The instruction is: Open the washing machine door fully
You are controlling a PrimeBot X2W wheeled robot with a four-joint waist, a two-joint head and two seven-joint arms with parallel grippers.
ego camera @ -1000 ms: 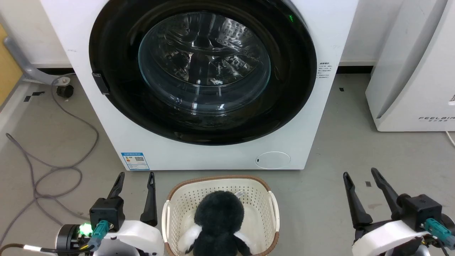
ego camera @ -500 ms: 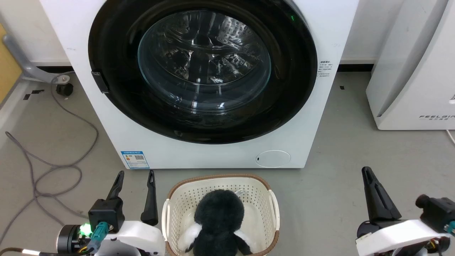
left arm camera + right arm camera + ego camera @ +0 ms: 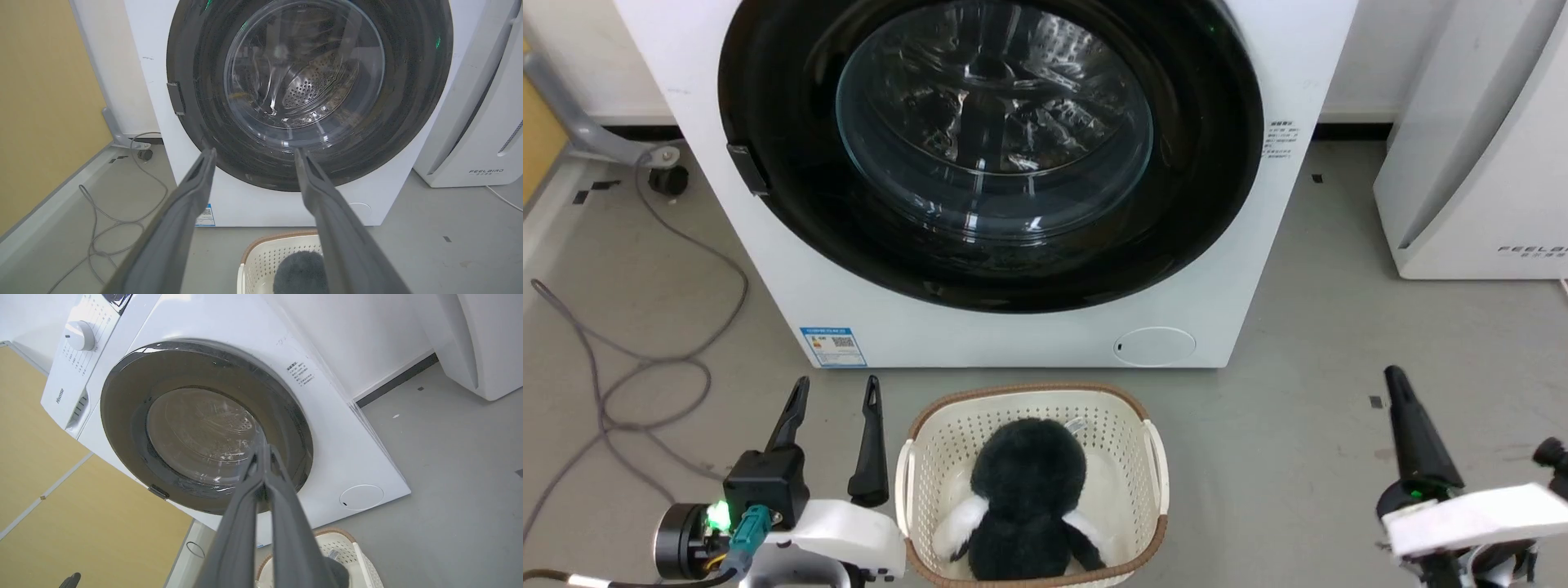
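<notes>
Evidently unopened, the large round glossy black washing machine door with its clear glass bowl is seen flush against the big white front-loading washing machine; the whole opening remains to be done. The left gripper is held with fingers apart; the right gripper, spread a second earlier, is now pressed together and rolled edge-on.
</notes>
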